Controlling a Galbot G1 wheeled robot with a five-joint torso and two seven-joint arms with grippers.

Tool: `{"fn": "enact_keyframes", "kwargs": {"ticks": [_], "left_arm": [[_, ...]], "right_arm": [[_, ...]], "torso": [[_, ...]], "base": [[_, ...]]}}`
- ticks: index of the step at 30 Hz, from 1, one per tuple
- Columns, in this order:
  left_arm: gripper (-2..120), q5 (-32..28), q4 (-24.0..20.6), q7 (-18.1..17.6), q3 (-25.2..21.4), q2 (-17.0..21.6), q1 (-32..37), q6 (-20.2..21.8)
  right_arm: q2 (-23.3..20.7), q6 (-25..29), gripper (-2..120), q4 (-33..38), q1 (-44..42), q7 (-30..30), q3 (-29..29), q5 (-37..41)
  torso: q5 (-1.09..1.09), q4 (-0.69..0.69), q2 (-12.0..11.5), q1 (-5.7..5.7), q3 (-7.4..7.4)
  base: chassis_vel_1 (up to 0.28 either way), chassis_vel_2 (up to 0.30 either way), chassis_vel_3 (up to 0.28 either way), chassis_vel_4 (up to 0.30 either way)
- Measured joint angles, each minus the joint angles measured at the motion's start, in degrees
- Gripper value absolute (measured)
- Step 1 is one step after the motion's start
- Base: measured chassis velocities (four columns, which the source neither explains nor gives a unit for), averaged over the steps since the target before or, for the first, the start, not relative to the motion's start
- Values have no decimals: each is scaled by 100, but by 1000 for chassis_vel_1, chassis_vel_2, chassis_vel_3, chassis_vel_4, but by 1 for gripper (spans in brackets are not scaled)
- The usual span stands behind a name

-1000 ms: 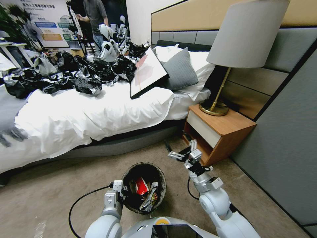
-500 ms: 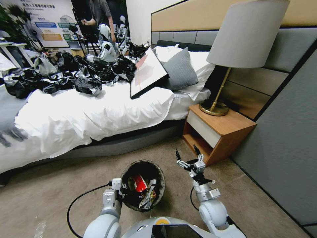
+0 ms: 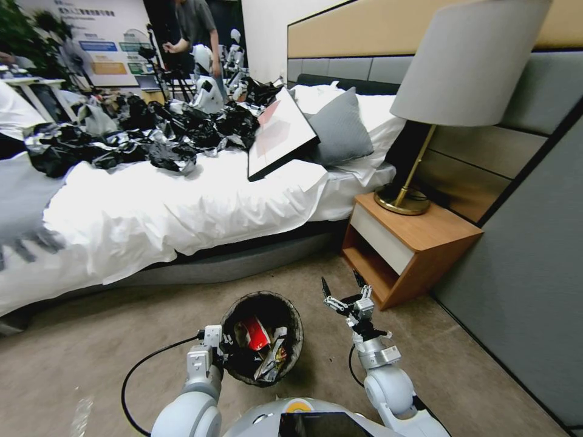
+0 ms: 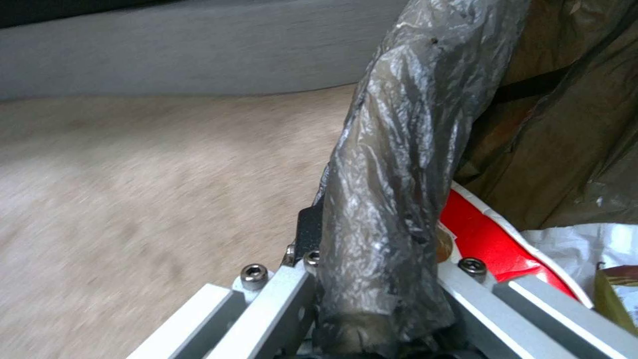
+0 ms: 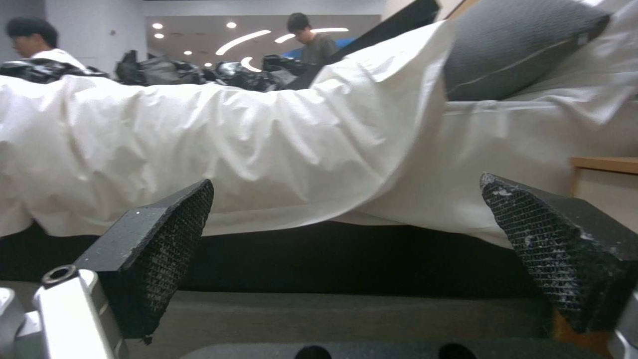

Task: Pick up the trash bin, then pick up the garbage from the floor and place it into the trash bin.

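No text is legible; the wall poster's (image 3: 100, 45) print is too small.

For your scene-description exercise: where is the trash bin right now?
In the head view the trash bin sits low at centre, its rim clamped by the left end effector, with the open right end effector beside it and the bed beyond.

Bedroom, bed (image 3: 182, 212), nightstand (image 3: 413, 249), lamp (image 3: 461, 79)
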Motion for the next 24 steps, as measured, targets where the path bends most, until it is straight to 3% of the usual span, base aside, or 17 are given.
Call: {"fn": "enact_keyframes", "kwargs": {"ticks": [24], "left_arm": [[0,50,-153,-2,-9,-18,116,9]], "right_arm": [[-11,15,100,-143,108,-86,-103,-16]], "torso": [[0,1,0,0,0]], "base": [[114,118,125,118]]}}
